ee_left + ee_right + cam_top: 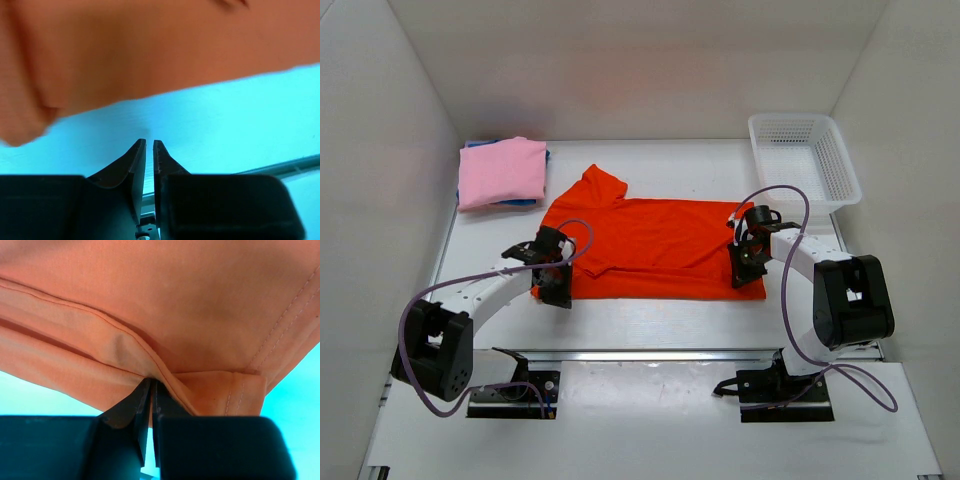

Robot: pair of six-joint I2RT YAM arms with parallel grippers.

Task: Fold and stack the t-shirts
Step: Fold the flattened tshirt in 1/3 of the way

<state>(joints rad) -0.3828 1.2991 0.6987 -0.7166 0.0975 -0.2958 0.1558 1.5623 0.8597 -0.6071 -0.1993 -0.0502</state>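
The large orange-red t-shirt (660, 245) lies spread in the middle of the table, one sleeve pointing to the back left. My right gripper (748, 268) is at its front right corner and is shut on a fold of the hem (150, 381); the cloth (165, 300) fills the right wrist view. My left gripper (557, 290) is at the shirt's front left corner. Its jaws (148, 142) are closed with nothing between them, over bare table, and the shirt's edge (150, 50) lies just beyond. The folded pink t-shirt (501, 172) lies on the blue one (525, 203) at the back left.
A white plastic mesh basket (804, 160) stands at the back right, close to the right arm. White walls enclose the table on three sides. A metal rail (650, 354) runs along the near edge in front of the arm bases.
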